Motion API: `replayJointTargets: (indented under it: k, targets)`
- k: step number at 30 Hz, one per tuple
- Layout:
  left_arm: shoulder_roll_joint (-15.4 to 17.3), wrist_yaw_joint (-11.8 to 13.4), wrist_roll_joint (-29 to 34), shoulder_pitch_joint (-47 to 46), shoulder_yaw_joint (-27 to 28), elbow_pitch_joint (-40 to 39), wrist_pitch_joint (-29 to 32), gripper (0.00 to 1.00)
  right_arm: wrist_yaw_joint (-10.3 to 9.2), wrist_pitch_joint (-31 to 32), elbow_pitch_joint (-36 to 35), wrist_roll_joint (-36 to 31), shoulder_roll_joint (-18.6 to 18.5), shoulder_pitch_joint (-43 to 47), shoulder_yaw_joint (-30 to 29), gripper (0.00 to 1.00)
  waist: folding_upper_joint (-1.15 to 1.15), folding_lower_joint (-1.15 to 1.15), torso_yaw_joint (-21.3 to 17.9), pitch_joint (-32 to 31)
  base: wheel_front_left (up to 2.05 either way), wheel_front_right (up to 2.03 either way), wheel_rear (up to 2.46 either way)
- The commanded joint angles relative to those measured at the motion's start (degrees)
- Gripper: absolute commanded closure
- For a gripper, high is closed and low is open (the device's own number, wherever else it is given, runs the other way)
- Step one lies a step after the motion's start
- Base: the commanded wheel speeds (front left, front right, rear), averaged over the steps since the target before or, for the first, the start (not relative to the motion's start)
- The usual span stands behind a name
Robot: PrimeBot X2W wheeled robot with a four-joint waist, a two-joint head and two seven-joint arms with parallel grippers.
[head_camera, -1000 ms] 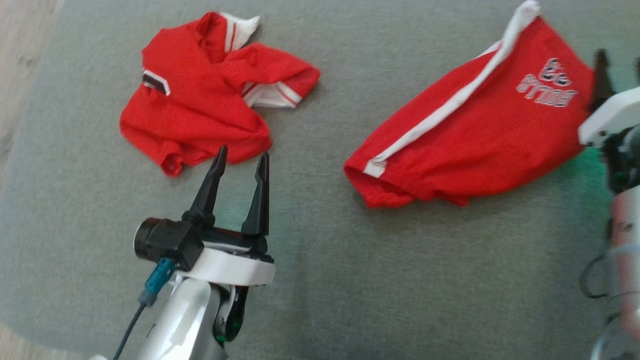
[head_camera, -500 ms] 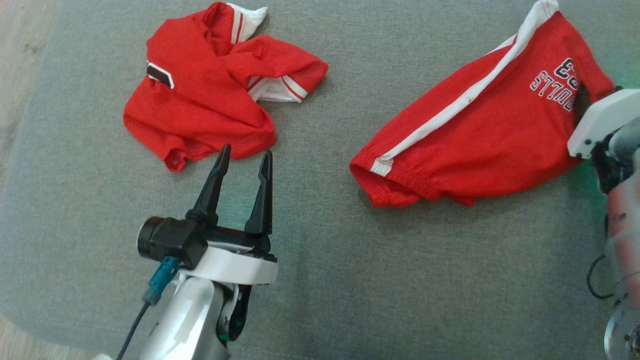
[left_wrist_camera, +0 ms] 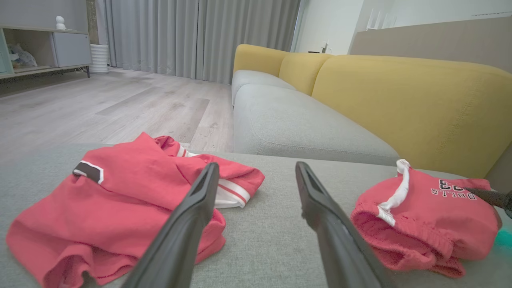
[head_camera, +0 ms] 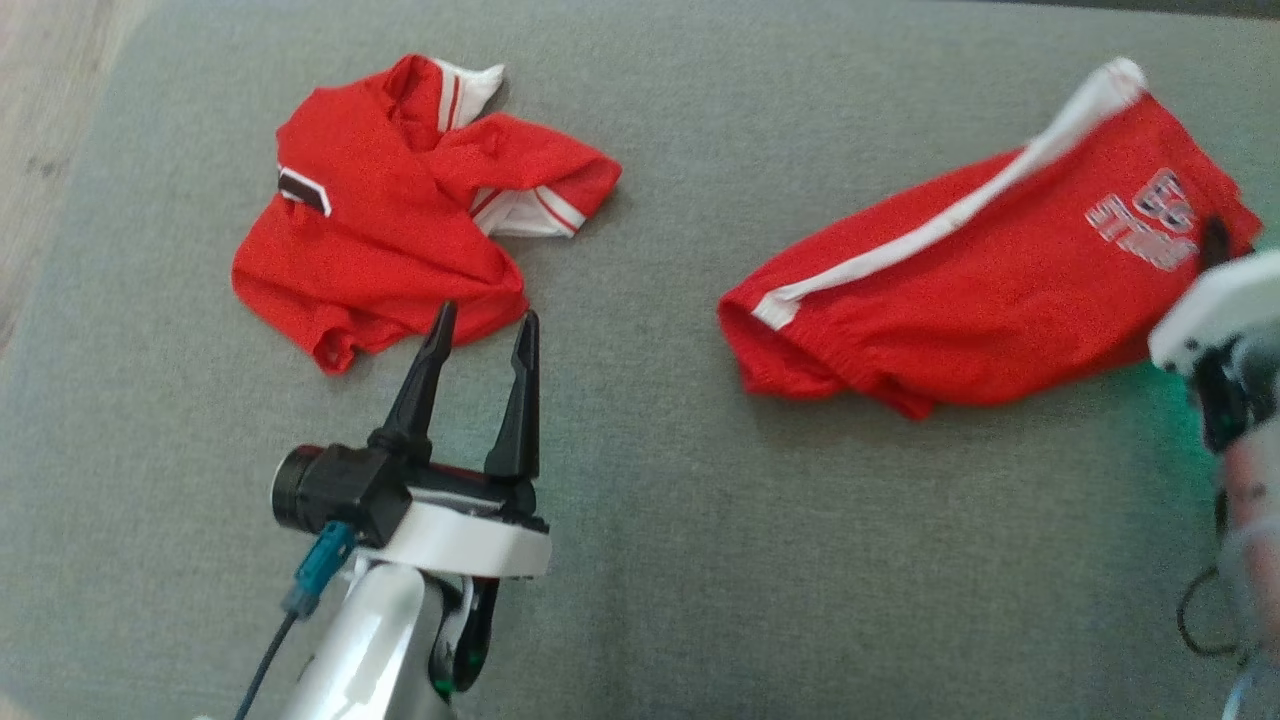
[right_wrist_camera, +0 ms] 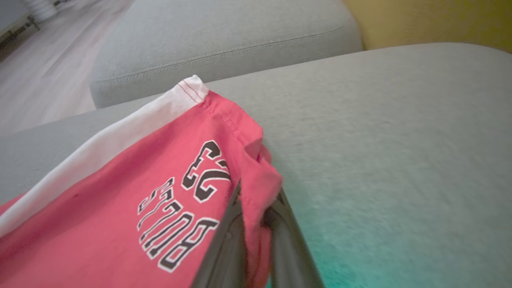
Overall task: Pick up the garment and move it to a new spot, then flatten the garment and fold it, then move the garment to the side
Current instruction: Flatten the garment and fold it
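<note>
- red shorts lie on grey cushion, right side
- my right hand is clamped on the printed hem corner; likely an edge grip so the cloth trails when lifted
- my left hand waits with fingers apart, holding nothing, just beside the red shirt

We are seeing a wide bare strip of cushion running between the shirt and the shorts, open for a gripper to pass. The near half of the cushion is lying bare as well. The shirt's crumpled hem is blocking the way just ahead of the left gripper and its spread fingers. Beyond the shorts, the yellow backrest is walling off that side.
</note>
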Motion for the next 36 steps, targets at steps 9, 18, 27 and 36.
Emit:
replayJointTargets:
  k: [9,18,27,36]
  targets:
    - [0.19,-0.27,0.69,2.61,3.3,-1.12,-0.55,0.0,-0.05,-0.95,-6.69,2.2,1.24,9.31,-11.28,1.0,0.0,0.0,-3.16,-4.91,0.0,0.0,0.0]
    - [0.19,-0.27,0.47,4.56,2.36,-0.8,-0.55,0.0,-0.05,0.96,-19.83,-2.38,9.3,17.9,-20.59,1.0,0.0,0.0,-4.04,-7.94,0.0,0.0,0.0]
    - [0.19,-0.65,1.08,5.34,2.72,-0.03,-0.55,0.0,-0.05,-1.35,-23.24,1.73,10.46,19.82,-17.2,1.0,0.0,0.0,-3.08,-10.3,0.0,0.0,0.0]
    - [0.19,-0.95,1.34,6.84,3.25,0.73,-0.55,0.0,-0.05,-5.56,-24.49,14.64,10.49,19.2,-1.11,1.0,0.0,0.0,-2.71,-12.8,0.0,0.0,0.0]
